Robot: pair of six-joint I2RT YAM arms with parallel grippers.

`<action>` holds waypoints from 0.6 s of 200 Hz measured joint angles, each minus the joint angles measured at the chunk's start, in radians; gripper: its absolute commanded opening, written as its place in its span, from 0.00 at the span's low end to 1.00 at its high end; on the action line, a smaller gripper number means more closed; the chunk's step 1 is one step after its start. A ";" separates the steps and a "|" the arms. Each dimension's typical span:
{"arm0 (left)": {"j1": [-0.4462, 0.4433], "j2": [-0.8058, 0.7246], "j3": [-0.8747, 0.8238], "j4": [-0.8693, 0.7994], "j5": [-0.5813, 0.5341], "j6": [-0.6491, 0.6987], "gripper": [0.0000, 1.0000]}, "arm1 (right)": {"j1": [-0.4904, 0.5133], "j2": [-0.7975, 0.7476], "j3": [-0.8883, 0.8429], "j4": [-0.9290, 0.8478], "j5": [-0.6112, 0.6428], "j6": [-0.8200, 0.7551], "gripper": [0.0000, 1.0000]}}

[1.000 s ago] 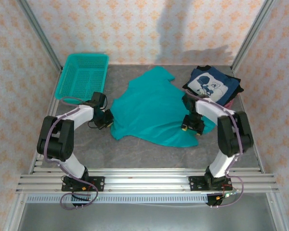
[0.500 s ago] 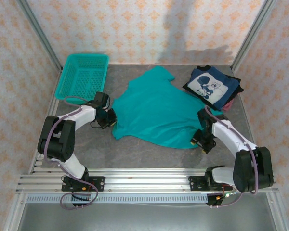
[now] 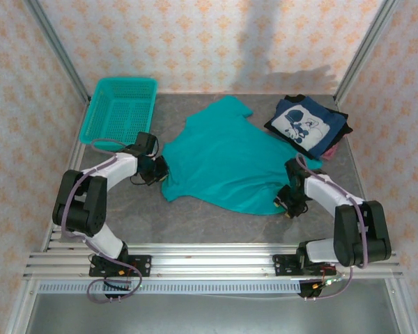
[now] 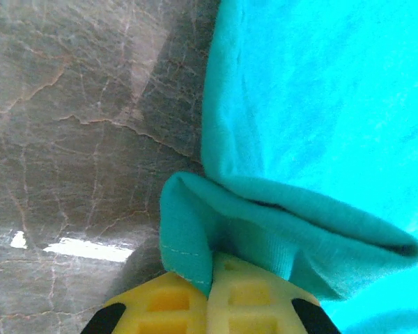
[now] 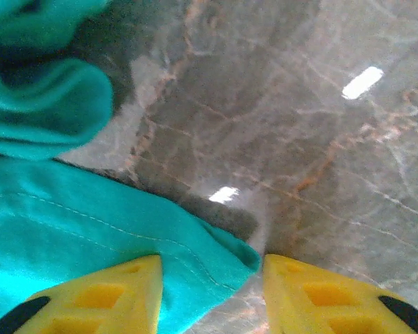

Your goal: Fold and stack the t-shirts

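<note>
Teal t-shirt (image 3: 223, 160): spread mid-table (image 3: 195, 223), long axis left-to-right, hem toward the right. Navy t-shirt (image 3: 306, 125): folded, far right, cartoon print up. Left gripper (image 4: 210, 268) pinched the teal t-shirt's near left sleeve; right gripper (image 5: 212, 268) stood spread astride the right corner.

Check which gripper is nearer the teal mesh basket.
Left. The left gripper sits just off the basket's near right corner, pinching the teal t-shirt's edge. The right gripper is across the shirt, at its near right hem.

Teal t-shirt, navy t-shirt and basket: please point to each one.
teal t-shirt (image 3: 223, 163), top view, middle of its body.
navy t-shirt (image 3: 303, 125), top view, white print.
teal mesh basket (image 3: 120, 111), top view, bare bottom.
</note>
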 measured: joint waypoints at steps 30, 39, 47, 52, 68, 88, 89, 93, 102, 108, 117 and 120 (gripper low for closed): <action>0.000 -0.003 0.000 0.000 0.000 0.000 0.00 | -0.006 0.014 0.000 -0.018 0.010 0.004 0.12; 0.000 -0.003 0.000 0.000 0.000 0.000 0.00 | -0.008 0.014 0.003 -0.034 0.019 0.011 0.06; 0.000 -0.005 0.000 -0.002 0.000 0.000 0.00 | -0.008 0.012 0.006 -0.040 0.021 0.008 0.01; 0.002 -0.008 0.000 -0.005 -0.001 0.000 0.00 | -0.008 0.007 0.010 -0.043 0.025 0.011 0.00; 0.008 -0.042 -0.002 -0.026 0.000 0.000 0.00 | -0.008 -0.023 0.028 -0.067 0.036 -0.001 0.00; 0.025 -0.128 0.006 -0.074 -0.004 0.000 0.00 | -0.008 -0.100 0.111 -0.128 0.048 -0.011 0.00; 0.026 -0.137 0.008 -0.080 -0.004 0.000 0.00 | -0.008 -0.105 0.116 -0.130 0.048 -0.011 0.00; 0.030 -0.155 0.016 -0.093 -0.004 0.000 0.00 | -0.008 -0.126 0.145 -0.139 0.050 -0.014 0.00; 0.037 -0.201 0.043 -0.126 -0.005 0.001 0.00 | -0.008 -0.172 0.214 -0.146 0.050 -0.018 0.00; 0.042 -0.228 0.065 -0.142 -0.005 0.001 0.00 | -0.008 -0.196 0.259 -0.147 0.050 -0.023 0.00; 0.050 -0.266 0.107 -0.167 -0.004 0.001 0.00 | -0.008 -0.224 0.339 -0.148 0.047 -0.031 0.00; 0.052 -0.277 0.122 -0.174 -0.004 0.001 0.00 | -0.008 -0.229 0.364 -0.147 0.046 -0.032 0.00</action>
